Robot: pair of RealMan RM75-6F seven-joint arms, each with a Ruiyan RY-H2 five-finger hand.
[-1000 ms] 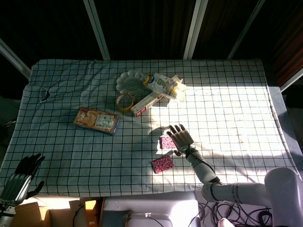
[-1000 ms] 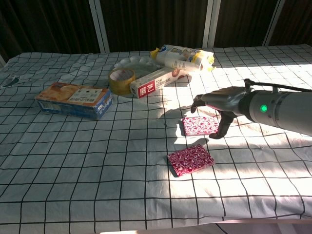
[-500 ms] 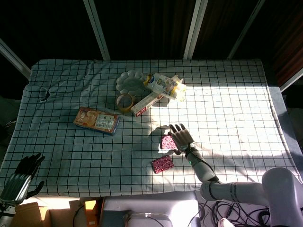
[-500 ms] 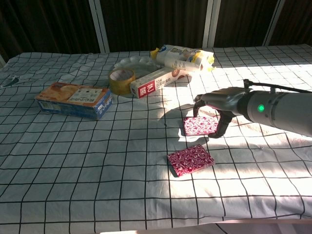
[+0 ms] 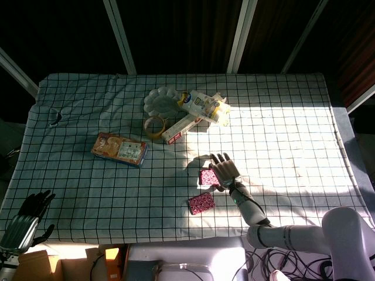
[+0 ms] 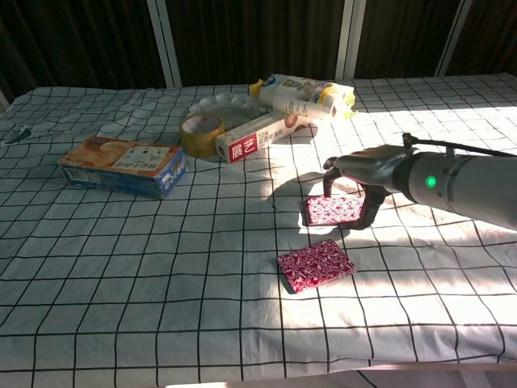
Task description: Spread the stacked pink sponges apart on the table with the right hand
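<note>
Two pink sponges lie apart on the checked tabletop (image 6: 121,267). The far sponge (image 6: 333,208) sits flat, and the near sponge (image 6: 316,264) lies just in front of it toward the robot, with a strip of cloth between them. The right hand (image 6: 359,174) arches palm-down over the far sponge's right end, its fingers (image 6: 329,179) curled down at the sponge's far edge and the thumb reaching down at its right corner; whether it is actually gripping the sponge cannot be told. Its forearm runs off toward the right edge of the chest view, low over the cloth.

Beyond the far sponge stand a long red-and-white box (image 6: 262,136), a tape roll (image 6: 202,133), a white scalloped dish (image 6: 214,107) and a yellow-and-white packet (image 6: 305,94), clustered together. An orange box (image 6: 123,166) lies well to the left of the far sponge. Right of the far sponge the sunlit cloth runs open to the tabletop's edge.

The left hand (image 5: 26,218) hangs off the tabletop's near left corner, fingers loosely apart and holding nothing.
</note>
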